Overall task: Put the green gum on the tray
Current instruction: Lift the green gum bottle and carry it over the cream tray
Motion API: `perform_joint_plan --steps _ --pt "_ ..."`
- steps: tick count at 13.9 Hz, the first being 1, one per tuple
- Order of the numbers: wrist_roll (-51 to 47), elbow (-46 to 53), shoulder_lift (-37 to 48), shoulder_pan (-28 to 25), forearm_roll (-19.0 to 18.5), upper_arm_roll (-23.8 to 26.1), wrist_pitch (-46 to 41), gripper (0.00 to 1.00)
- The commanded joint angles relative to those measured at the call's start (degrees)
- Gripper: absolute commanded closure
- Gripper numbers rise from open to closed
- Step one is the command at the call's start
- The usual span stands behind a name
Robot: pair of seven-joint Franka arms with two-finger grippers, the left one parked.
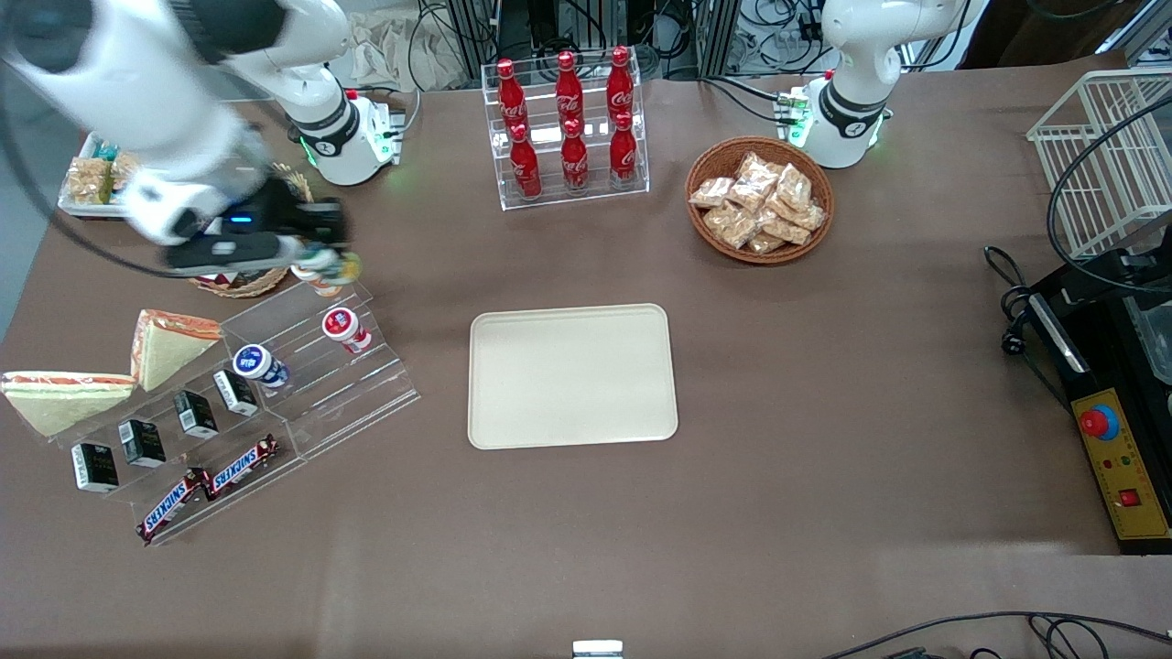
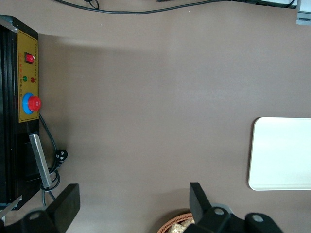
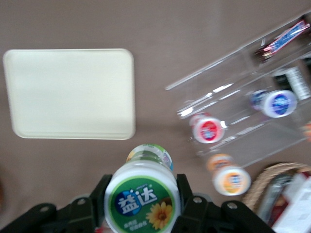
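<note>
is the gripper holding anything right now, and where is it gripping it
Yes: the gripper is shut on the green gum, its fingers pinching the sides of the lid end, above the clear display rack, not yet over the tray.

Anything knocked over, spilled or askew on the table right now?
Nothing stands out. The gripper holds the green gum above the acrylic rack; the tray lies flat and bare, and the other gum bottles sit in the rack.

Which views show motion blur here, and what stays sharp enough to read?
Front view: the working arm and gripper are smeared; the tray is crisp. Right wrist view: the clear rack is blurred, while the green gum lid between the fingers reads clearly. Left wrist view: sharp.
</note>
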State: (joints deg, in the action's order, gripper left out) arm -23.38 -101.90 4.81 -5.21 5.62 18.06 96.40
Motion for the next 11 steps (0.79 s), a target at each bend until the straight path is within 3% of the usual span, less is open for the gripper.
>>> perform_joint_plan --steps 1,6,8,11 --pt "-11.74 2.50 -6.20 0.55 1.24 6.44 4.82 0.64" --pt "-21.95 -13.74 -10.42 -3.48 -6.04 8.13 28.10 0.64" --pt "-25.82 -18.05 -13.58 -4.72 -11.47 8.05 35.66 0.64" --pt "-33.55 -19.39 -19.82 -6.20 -17.55 8.05 40.79 0.64"
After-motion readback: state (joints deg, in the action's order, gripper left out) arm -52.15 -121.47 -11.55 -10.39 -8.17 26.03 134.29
